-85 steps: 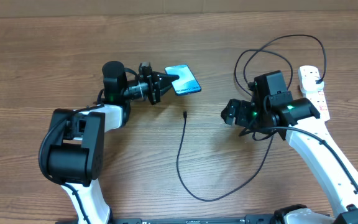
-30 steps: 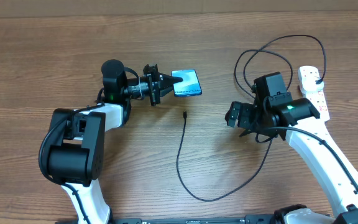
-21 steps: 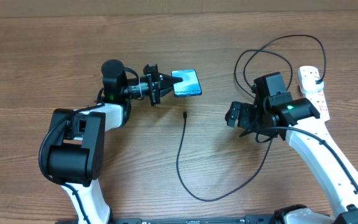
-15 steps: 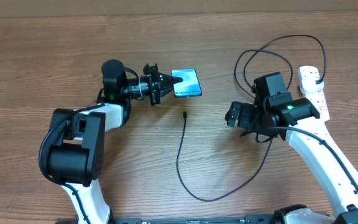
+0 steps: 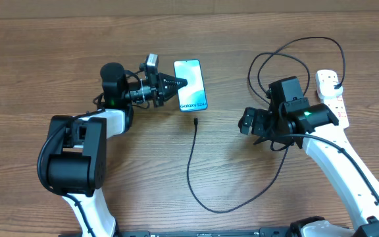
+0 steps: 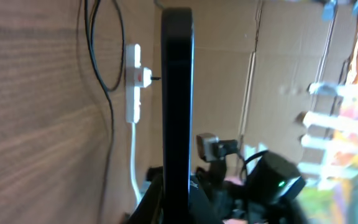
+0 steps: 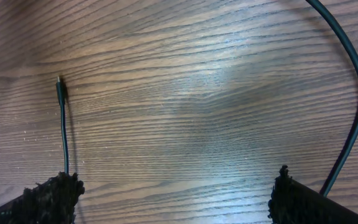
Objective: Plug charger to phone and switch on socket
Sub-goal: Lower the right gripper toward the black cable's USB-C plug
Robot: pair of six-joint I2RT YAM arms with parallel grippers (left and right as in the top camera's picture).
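Observation:
The phone (image 5: 191, 85) has its bright screen facing up, its long side running away from me. My left gripper (image 5: 177, 83) is shut on its left edge. In the left wrist view the phone (image 6: 177, 93) shows edge-on as a dark bar between the fingers (image 6: 176, 199). The charger's connector tip (image 5: 195, 121) lies on the table just below the phone. Its thin black cable (image 5: 191, 178) curves down and round towards the right arm. My right gripper (image 5: 248, 122) is open and empty, right of the tip. In the right wrist view the tip (image 7: 59, 89) lies ahead of the left finger of the gripper (image 7: 176, 199). The socket (image 5: 329, 94) lies at the far right.
The black cable loops (image 5: 288, 52) above the right arm and runs to the socket. The socket (image 6: 133, 87) and its white cord also show in the left wrist view. The wooden table (image 5: 242, 26) reaches to a cardboard wall at the back.
The left gripper has rolled and pulled slightly left, turning the phone from steeply tilted to nearly flat, screen up. The right arm and the cable have not moved in the last second.

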